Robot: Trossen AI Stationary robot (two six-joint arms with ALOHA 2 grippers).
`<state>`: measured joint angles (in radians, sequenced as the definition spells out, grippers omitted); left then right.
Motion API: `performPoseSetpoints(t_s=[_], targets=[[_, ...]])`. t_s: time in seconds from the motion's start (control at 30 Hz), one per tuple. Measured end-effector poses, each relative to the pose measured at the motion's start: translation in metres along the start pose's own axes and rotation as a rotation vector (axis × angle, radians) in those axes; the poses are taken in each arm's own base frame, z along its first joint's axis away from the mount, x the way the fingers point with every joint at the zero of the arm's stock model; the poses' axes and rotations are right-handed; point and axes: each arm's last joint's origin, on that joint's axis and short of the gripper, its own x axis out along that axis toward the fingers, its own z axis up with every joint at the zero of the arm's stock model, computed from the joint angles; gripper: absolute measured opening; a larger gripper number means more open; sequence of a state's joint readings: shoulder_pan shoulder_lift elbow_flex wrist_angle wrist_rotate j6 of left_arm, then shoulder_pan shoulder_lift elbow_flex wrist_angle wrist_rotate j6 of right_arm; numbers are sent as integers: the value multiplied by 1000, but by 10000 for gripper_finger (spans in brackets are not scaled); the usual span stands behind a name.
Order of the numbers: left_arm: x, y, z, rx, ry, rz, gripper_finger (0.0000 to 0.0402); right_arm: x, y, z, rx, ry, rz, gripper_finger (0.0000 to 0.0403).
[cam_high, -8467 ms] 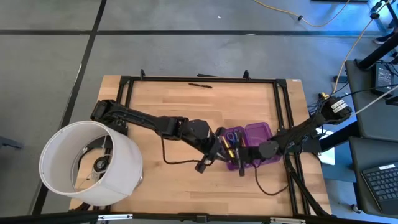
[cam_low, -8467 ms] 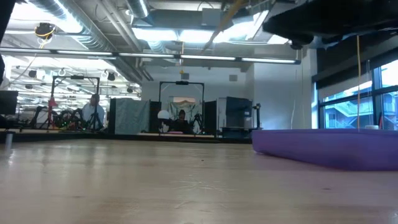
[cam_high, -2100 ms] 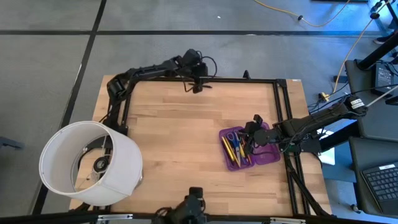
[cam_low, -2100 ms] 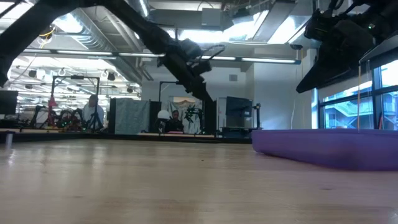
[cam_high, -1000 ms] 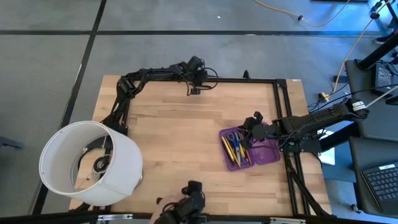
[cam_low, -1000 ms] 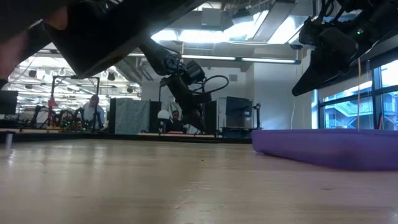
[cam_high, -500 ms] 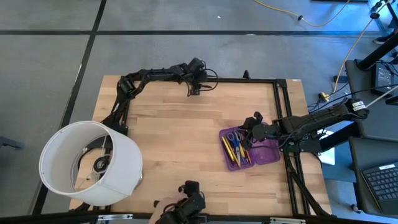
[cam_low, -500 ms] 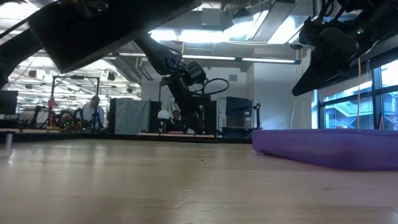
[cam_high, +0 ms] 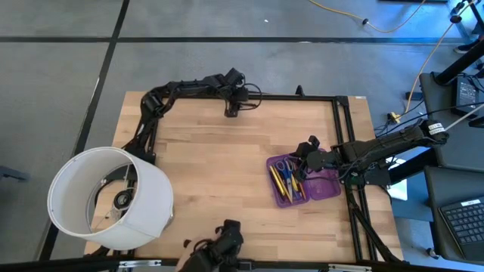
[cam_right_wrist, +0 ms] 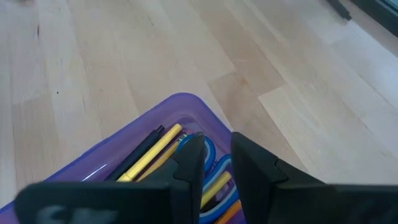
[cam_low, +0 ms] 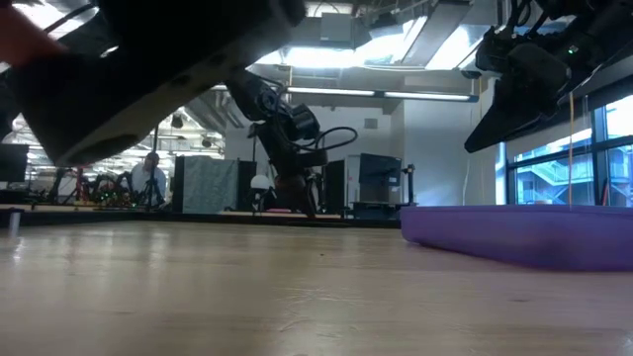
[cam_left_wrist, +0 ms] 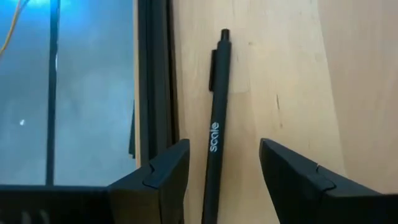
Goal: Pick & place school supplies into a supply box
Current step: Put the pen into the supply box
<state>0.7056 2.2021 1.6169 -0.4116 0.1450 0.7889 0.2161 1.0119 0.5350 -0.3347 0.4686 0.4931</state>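
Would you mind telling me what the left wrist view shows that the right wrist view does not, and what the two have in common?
Only the left wrist view shows a black pen lying on the table beside the black frame rail, between the open fingers of the left gripper.

Only the right wrist view shows the purple box holding yellow pencils and blue scissors, with the right gripper above it, fingers close together.

Both show the wooden table.

Even bright light, soft shadows — blurred foreground
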Motion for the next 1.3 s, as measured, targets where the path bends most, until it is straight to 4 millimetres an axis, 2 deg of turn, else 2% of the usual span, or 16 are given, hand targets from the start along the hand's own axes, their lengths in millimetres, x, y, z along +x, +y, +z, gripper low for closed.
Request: performPoseSetpoints(t_s=[0.27,0.4,0.7,1.0,1.3], targets=[[-2,13,-19,-66,-10,-44,186,0,0,0,0,0,0,83],[-1,13,-27,-93,-7,-106,186,0,0,0,0,0,0,83],[14,13,-40,-136,22,-144,186,0,0,0,4,0,0,83],[15,10,-40,-128,29,-164,186,0,0,0,21,0,-1,83],[16,9,-43,-243,70,-156,186,0,0,0,21,0,-1,83]])
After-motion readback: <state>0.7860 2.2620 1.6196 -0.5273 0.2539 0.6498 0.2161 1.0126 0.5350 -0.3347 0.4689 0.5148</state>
